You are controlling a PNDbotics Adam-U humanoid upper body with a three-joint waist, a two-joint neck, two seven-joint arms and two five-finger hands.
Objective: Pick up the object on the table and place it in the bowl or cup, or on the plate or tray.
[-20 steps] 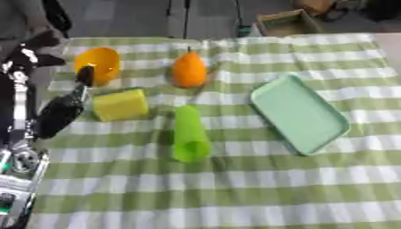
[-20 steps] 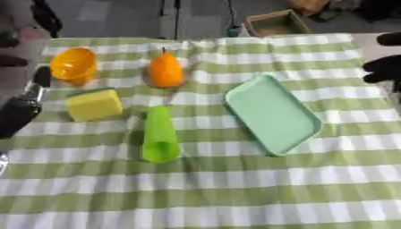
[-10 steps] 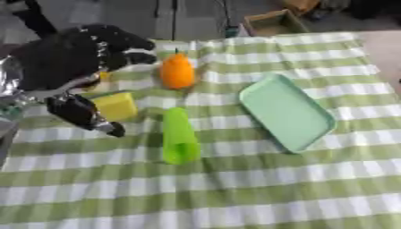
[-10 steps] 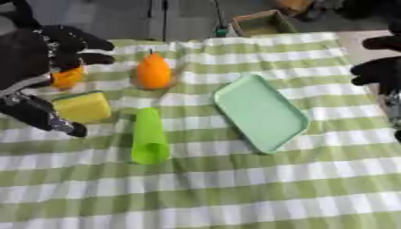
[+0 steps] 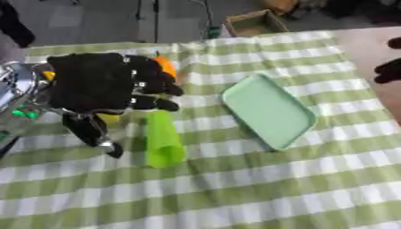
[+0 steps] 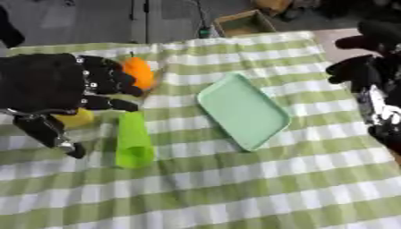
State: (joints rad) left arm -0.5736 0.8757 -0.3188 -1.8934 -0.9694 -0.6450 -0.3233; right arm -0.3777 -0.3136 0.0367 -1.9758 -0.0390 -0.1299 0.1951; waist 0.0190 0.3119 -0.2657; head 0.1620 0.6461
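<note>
Green cup (image 5: pixel 163 139) lay on its side on the table (image 5: pixel 258 188), long axis 12-to-6, at 5 o'clock of left hand (image 5: pixel 98 85), fingers spread, holding nothing; tray (image 5: pixel 269 109) at 3 o'clock.

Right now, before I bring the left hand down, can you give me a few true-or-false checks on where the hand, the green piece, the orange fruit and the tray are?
1. The left hand is over the table's left side, its fingers spread. True.
2. The light green tray already holds the orange fruit. False: the tray is bare; the orange fruit sits on the cloth left of it, by the fingers.
3. The bright green piece lies on the cloth below the left hand. True.
4. The right hand is holding the tray. False: it is at the right edge, apart from the tray.
5. A yellow thing shows under the left hand. True.
</note>
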